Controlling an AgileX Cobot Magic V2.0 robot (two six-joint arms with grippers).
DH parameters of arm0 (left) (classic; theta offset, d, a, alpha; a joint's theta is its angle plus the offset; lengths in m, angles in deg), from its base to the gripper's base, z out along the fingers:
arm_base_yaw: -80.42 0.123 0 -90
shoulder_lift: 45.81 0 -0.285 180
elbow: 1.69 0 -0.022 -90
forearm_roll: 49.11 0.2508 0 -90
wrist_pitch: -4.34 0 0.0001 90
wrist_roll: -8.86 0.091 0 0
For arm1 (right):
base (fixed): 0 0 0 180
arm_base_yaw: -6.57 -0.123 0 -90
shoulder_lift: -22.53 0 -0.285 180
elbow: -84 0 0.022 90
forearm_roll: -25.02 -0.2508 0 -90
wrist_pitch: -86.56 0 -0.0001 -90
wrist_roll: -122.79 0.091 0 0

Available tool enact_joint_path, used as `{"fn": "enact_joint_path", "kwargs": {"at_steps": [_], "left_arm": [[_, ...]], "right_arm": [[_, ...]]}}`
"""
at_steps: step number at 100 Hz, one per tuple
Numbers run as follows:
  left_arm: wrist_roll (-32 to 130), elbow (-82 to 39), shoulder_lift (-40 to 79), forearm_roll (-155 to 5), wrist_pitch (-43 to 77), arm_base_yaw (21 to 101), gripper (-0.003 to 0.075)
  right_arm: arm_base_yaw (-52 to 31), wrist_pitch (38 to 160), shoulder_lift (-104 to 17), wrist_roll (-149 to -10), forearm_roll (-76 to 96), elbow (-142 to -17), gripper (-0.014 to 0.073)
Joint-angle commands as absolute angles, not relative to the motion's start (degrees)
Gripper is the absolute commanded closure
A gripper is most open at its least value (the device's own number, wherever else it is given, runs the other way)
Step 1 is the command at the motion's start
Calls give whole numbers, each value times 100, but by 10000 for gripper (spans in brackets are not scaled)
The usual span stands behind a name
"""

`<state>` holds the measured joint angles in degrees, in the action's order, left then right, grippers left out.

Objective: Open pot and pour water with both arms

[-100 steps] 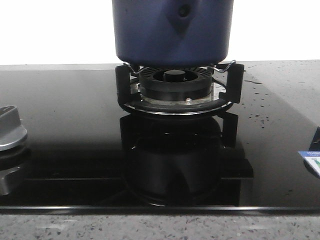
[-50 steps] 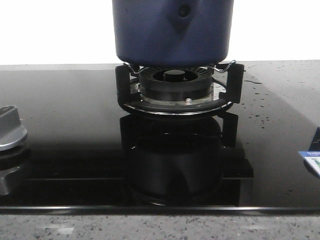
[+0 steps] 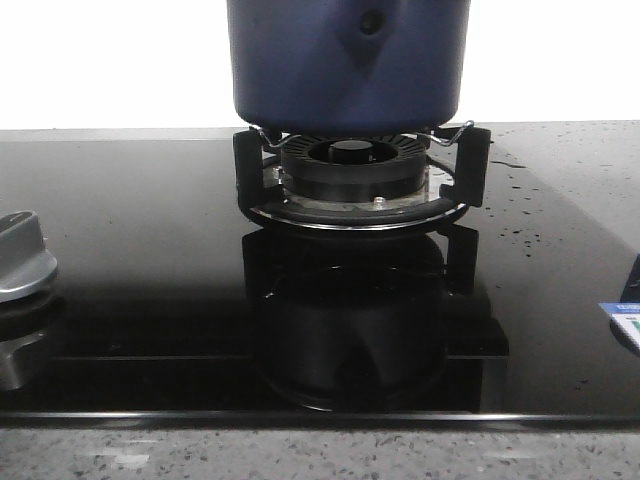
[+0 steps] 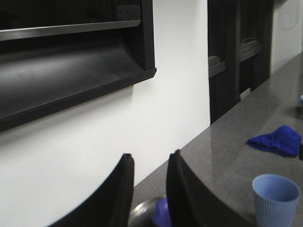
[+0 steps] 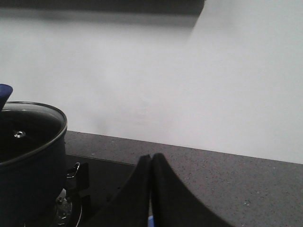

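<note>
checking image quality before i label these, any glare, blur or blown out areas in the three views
Front view: wall behind the pot is blown out white; the glossy cooktop mirrors the burner. Left wrist view: soft blur throughout, the blue cup fuzzy-edged. Right wrist view: dim, with the shut right gripper nearly silhouetted.

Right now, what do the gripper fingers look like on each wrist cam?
Left gripper: two matte black fingers, curved and tapering to rounded tips. Right gripper: the same black curved fingers, with a small blue spot low in the seam between them. No cables, markings or arm links show in any view.
</note>
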<state>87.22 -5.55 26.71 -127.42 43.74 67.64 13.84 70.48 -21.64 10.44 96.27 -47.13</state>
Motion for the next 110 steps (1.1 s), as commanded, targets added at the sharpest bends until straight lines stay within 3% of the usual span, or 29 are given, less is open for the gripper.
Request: {"fn": "enact_joint_path", "kwargs": {"at_steps": [1, 26, 40, 45, 73, 110], "left_arm": [[8523, -997, 1790, -12643, 3965, 6824, 605], [7556, -3279, -727, -12442, 2916, 6824, 610], [6241, -4020, -1549, -11152, 2962, 6824, 701], [6014, -4192, -1737, -10848, 2925, 6824, 740], [5986, -4929, -2604, -11045, 1955, 6824, 740], [5986, -5724, -2927, -11056, 1792, 6824, 740]], "right_arm": [[1374, 6874, -2142, 1054, 9663, -4858, 659], [845, 6859, -2142, 1044, 9748, -4858, 658], [487, 6859, -2142, 822, 9817, -4858, 658], [352, 6859, -2142, 822, 9832, -4858, 658], [138, 6534, -1284, 1066, 10158, -4744, 657], [138, 6637, 236, 1348, 10158, -3778, 657]]}}
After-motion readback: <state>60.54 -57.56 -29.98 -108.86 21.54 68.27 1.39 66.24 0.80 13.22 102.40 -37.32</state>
